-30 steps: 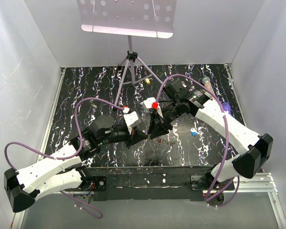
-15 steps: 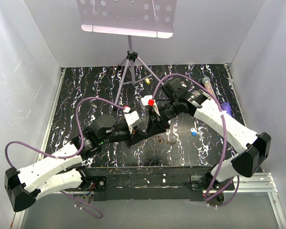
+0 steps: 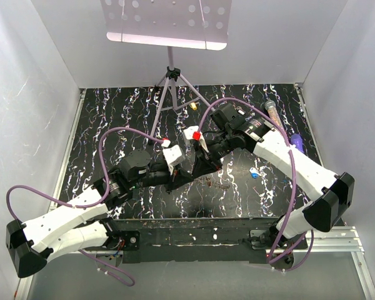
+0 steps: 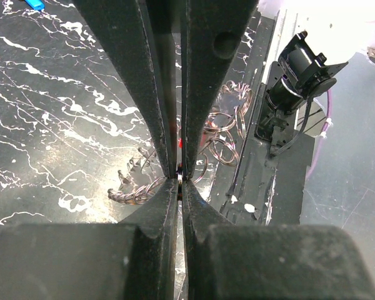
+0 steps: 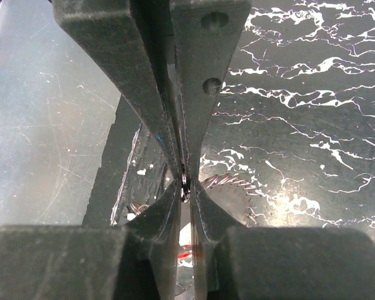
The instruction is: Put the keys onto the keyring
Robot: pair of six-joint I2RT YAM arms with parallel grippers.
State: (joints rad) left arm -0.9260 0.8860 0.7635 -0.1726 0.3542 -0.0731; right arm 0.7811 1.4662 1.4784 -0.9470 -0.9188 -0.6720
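- Two keys lay loose on the table [image 3: 112,125]: a blue key [image 3: 254,174] nearer than the music stand [image 3: 170,74] and well to its right, and a yellow key [image 3: 193,106] just right of the stand's legs.
- The keyring [image 4: 132,191] was held up off the table, nearer than the stand and slightly to its right, beneath both sets of tips.
- The left gripper [image 4: 179,178] had its jaws pressed together. A red speck showed in the slit, but I could not tell what it gripped.
- The right gripper [image 5: 185,186] was closed, pinching a small dark loop [image 5: 185,178].
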